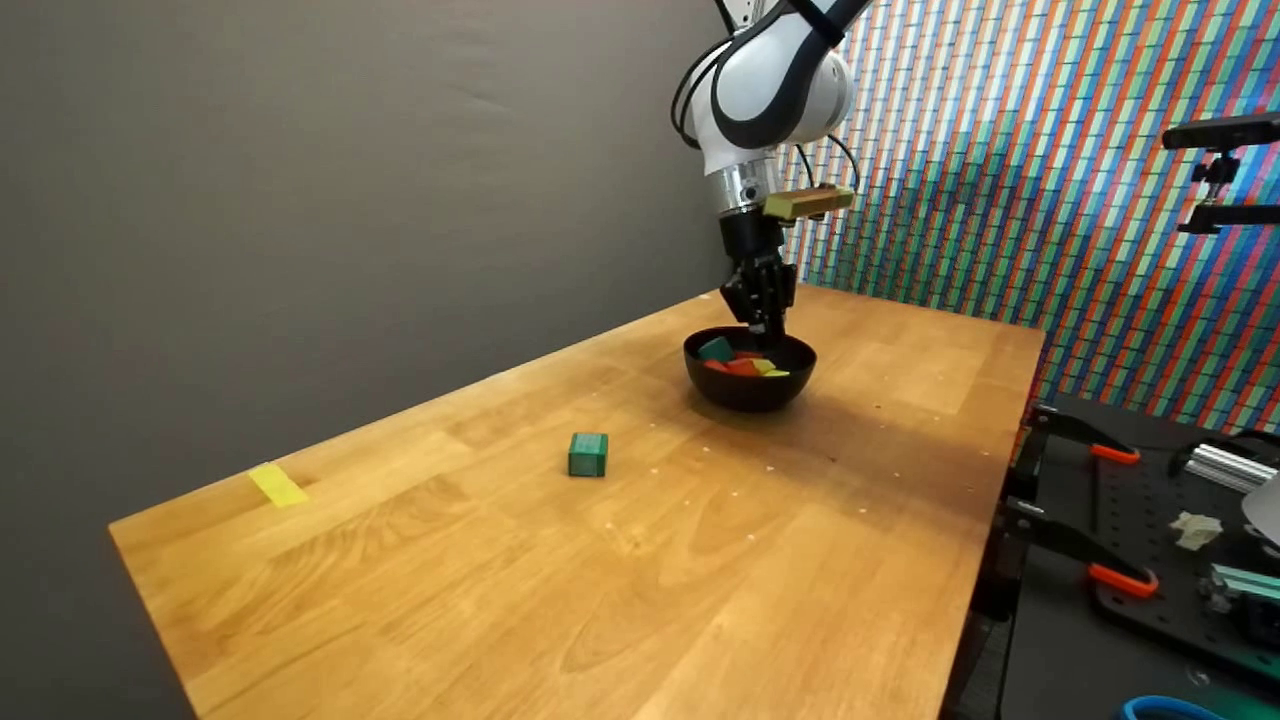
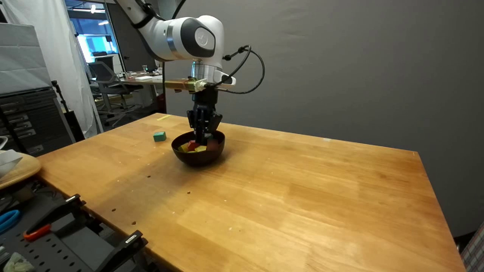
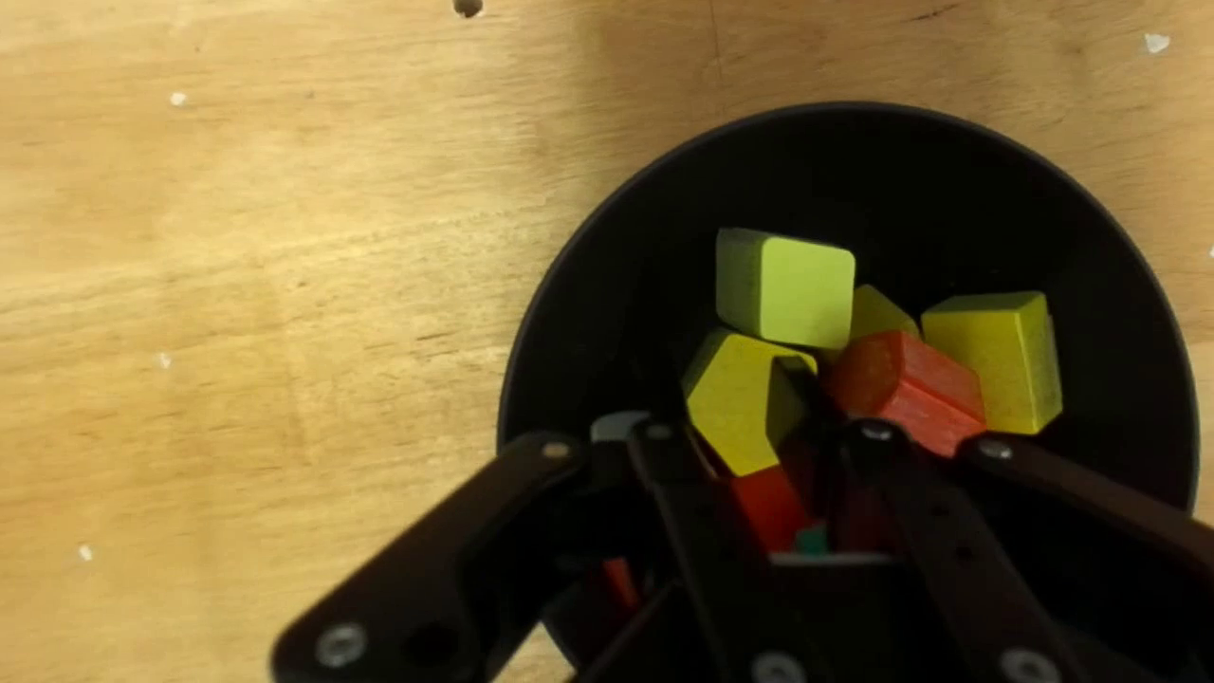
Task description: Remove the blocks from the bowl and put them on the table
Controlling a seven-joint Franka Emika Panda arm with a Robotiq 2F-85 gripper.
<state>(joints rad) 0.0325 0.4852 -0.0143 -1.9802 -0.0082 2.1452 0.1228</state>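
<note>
Wrist view: blocks (image 3: 806,289), yellow and red, heaped in bowl (image 3: 607,327), presumably because curve gathers them. Gripper (image 2: 201,141) pointing down inside, likely for pickup; whether holding any, we cannot tell. Green block (image 1: 588,456) on table (image 1: 620,590), as tasked.

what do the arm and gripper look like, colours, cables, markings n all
The arm is white with rounded dark panels; a pale disc set in one bears a mark too faint to read. At the wrist are a silver collar, black cables and a yellowish bar. The gripper is black, dotted with silver screw heads.
</note>
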